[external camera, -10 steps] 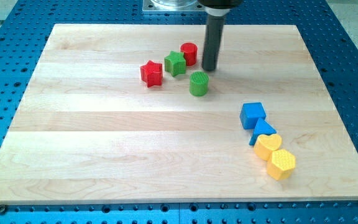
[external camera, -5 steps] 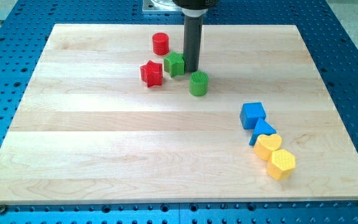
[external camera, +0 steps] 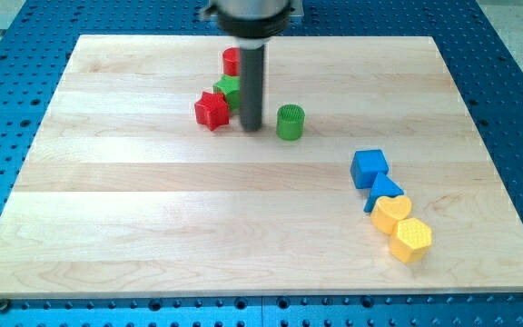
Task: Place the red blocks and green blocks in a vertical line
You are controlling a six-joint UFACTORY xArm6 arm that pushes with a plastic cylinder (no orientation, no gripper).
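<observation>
My tip (external camera: pixel 251 126) rests on the board just right of the red star block (external camera: pixel 211 110) and left of the green cylinder (external camera: pixel 290 122). The rod covers part of the green star block (external camera: pixel 228 89), which touches the red star's upper right side. The red cylinder (external camera: pixel 231 61) stands just above the green star, partly hidden by the rod. The green cylinder stands apart, a short way right of the tip.
A blue cube (external camera: pixel 369 168), a blue triangular block (external camera: pixel 385 193), a yellow heart (external camera: pixel 391 214) and a yellow hexagon (external camera: pixel 411 240) form a diagonal chain at the view's lower right. The wooden board (external camera: pixel 107 209) lies on a blue perforated table.
The tip has moved left and down the view, past the green star. The green star and red star have shifted left. The red cylinder was pushed up-left earlier.
</observation>
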